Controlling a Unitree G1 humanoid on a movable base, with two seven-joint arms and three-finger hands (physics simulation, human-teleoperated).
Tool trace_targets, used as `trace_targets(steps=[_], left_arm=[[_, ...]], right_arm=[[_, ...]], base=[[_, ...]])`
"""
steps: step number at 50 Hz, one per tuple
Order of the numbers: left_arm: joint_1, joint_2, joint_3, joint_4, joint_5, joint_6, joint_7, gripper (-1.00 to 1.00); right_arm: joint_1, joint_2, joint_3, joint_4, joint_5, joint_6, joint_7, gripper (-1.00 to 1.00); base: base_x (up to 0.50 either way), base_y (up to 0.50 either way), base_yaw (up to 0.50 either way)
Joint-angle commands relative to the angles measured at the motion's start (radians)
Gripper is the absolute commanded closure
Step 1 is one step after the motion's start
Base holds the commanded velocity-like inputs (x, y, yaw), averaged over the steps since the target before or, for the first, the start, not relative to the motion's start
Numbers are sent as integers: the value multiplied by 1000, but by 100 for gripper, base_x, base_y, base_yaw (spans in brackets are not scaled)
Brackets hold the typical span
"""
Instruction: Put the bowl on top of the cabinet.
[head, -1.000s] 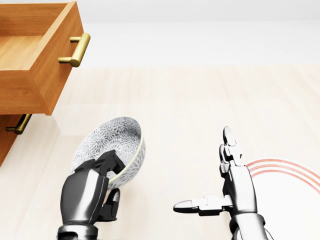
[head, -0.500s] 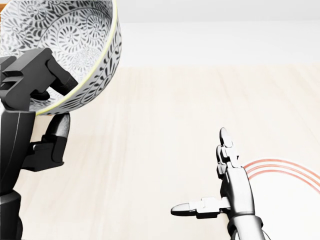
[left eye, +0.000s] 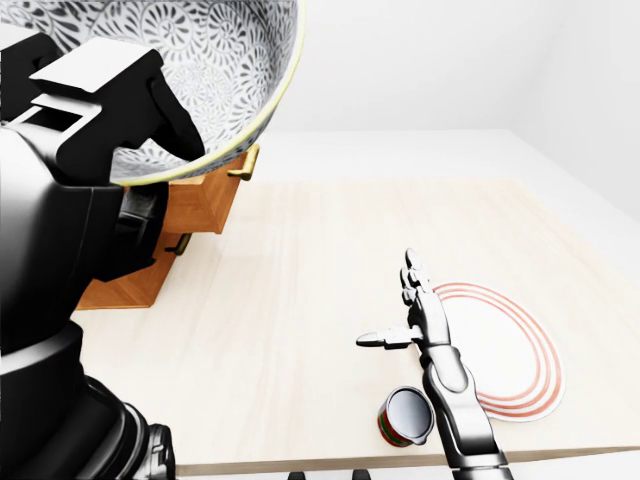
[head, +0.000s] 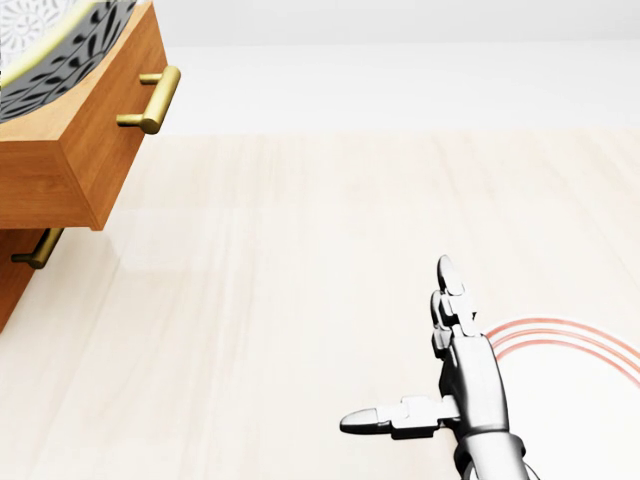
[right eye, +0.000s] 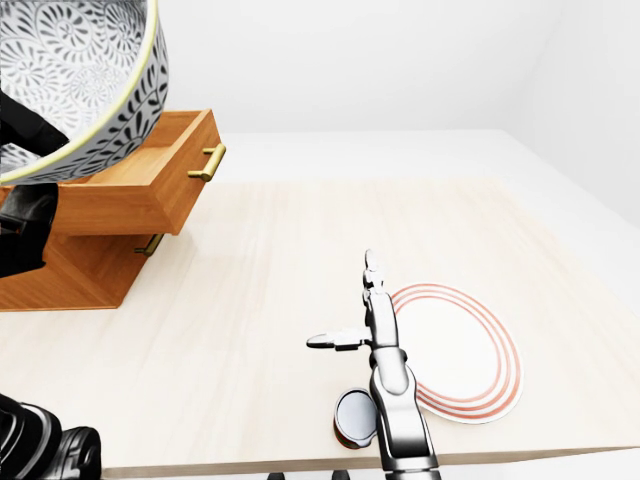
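Observation:
The bowl (left eye: 210, 60), grey-white patterned with a yellow rim, is held high and close to the cameras at the upper left of both eye views. My left hand (left eye: 150, 160) is shut on its rim, with dark fingers (left eye: 110, 85) inside it. In the head view only the bowl's edge (head: 50, 50) shows, in the top left corner. The wooden cabinet (right eye: 70, 270) stands at the left with its top drawer (right eye: 130, 190) pulled open. The bowl hides the cabinet's top. My right hand (head: 400, 345) is open low over the table, holding nothing.
A white plate with red rings (right eye: 460, 350) lies on the table to the right of my right hand. A small can (left eye: 405, 415) lies beside that wrist near the table's bottom edge. The drawer's brass handle (head: 150, 100) juts toward the table.
My left hand has lifted the bowl from low over the table up toward the top left, nearly out of the head view. The right hand has barely moved.

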Motion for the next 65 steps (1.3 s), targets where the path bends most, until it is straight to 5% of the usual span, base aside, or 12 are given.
trace_targets(steps=[1, 16, 26, 35, 43, 51, 53, 58, 65], left_arm=[[-37, 187, 147, -13, -141, 0, 12, 93], [86, 257, 291, 174, -293, 0, 224, 93], [88, 311, 311, 403, -326, 0, 400, 93], [2, 375, 248, 821, -341, 0, 699, 93], [-117, 439, 168, 1109, -355, 0, 852, 93], [-297, 460, 24, 1556, -241, 0, 1101, 93], [-347, 462, 9, 1651, -237, 0, 1101, 93], [-478, 457, -71, 1900, -154, -72, 1101, 92], [-594, 417, -159, 2183, -37, -90, 1101, 92]], right_arm=[[8, 0, 2, -17, 3, 6, 5, -100], [11, 0, 3, -19, 3, 4, 7, -100], [15, -1, 0, -36, 8, 14, 9, -100], [14, -4, -8, -43, 16, 20, 14, -100], [16, -4, -11, -52, 18, 25, 14, -100], [17, -5, -15, -59, 20, 25, 14, -100], [15, -4, -12, -50, 16, 19, 13, -100], [3, -6, -19, -30, 16, 13, 10, -100], [-14, -7, -23, 6, 15, -1, 8, -100]], base=[[0, 0, 0], [0, 0, 0], [0, 0, 0], [0, 0, 0], [0, 0, 0], [0, 0, 0], [0, 0, 0], [0, 0, 0], [0, 0, 0]])
